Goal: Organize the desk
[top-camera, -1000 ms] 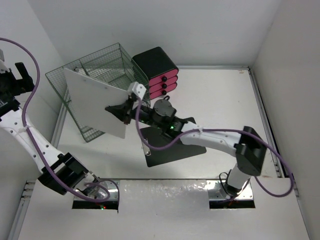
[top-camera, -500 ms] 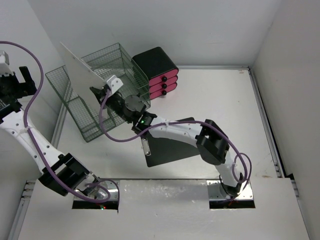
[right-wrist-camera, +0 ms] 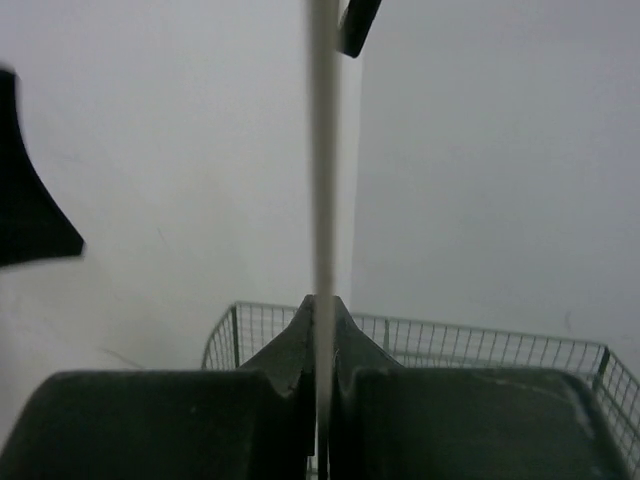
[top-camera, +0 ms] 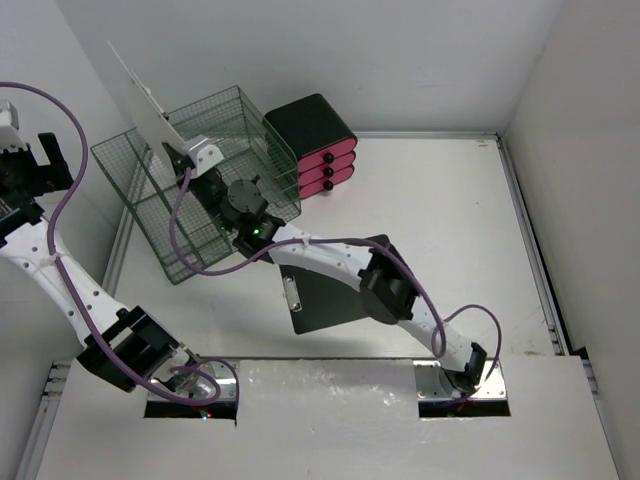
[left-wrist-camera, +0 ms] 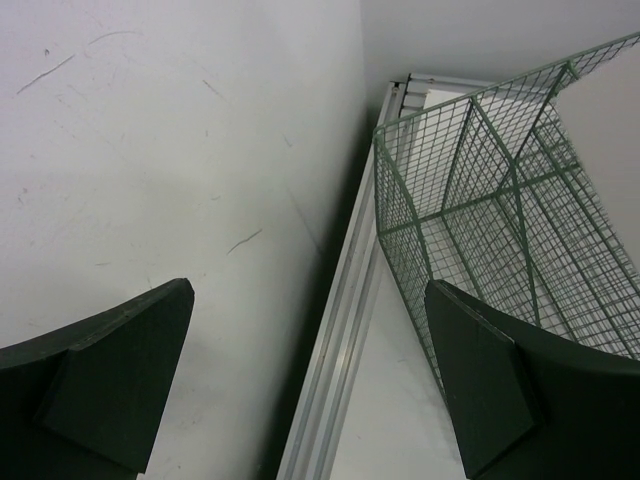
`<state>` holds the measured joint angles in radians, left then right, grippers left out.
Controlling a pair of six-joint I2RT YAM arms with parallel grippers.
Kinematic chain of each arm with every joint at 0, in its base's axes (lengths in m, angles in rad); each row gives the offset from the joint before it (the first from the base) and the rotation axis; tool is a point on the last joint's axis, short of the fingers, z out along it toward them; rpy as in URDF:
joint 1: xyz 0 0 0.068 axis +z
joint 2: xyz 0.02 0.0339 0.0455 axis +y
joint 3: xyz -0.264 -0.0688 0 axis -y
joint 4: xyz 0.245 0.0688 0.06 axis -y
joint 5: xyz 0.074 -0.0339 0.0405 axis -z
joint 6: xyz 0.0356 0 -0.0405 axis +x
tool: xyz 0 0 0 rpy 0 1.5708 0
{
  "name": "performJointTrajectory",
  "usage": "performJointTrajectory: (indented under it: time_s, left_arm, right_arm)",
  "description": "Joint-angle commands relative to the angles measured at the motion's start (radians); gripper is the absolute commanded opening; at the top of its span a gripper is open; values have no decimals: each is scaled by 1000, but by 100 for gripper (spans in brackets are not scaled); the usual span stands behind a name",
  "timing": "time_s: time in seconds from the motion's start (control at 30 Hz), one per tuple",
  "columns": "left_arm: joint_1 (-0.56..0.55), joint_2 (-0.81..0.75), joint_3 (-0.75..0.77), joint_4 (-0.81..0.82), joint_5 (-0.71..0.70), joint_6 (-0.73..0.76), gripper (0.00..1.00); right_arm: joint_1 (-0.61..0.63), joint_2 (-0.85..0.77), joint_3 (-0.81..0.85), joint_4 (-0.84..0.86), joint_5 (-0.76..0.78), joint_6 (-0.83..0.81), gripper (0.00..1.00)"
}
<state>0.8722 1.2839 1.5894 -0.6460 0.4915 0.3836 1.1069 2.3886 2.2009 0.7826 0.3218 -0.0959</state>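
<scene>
My right gripper (top-camera: 183,156) is shut on the lower edge of a thin white board (top-camera: 140,88) and holds it upright, tilted, above the far left part of the green wire-mesh rack (top-camera: 150,205). In the right wrist view the white board (right-wrist-camera: 323,150) shows edge-on, pinched at my right gripper (right-wrist-camera: 323,312), with the rack's rim (right-wrist-camera: 480,345) beyond. My left gripper (top-camera: 38,160) is open and empty at the far left, raised beside the wall. In the left wrist view it (left-wrist-camera: 300,390) hangs over the desk's left edge rail (left-wrist-camera: 335,360). The white desk (top-camera: 440,200) lies below.
A black clipboard (top-camera: 345,295) lies flat on the desk under the right arm. A black box with pink drawers (top-camera: 322,145) stands at the back, right of the rack. The green rack (left-wrist-camera: 500,210) stands close to the left rail. Walls close in on three sides.
My right arm has swung the white board left and farther back, across the rack to above its far left part, and turned it from face-on to nearly edge-on. My left arm has barely moved.
</scene>
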Motion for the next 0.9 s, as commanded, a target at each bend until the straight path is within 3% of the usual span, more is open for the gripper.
performJointTrajectory:
  time_s: [0.0,0.5,0.73,0.87]
  left_arm:
    - [11,-5,21,48,10,12,100]
    - [11,-3,27,14,38,55,100]
    - [11,-3,11,17,41,69,100]
    - [10,-3,-3,20,42,78,100]
  right_arm:
    - [-2,50,49,70,45,-28,0]
    - [-56,297,171,198,59,38,0]
    - [-65,304,172,175,66,82,0]
    - [-56,296,82,162,71,88,0]
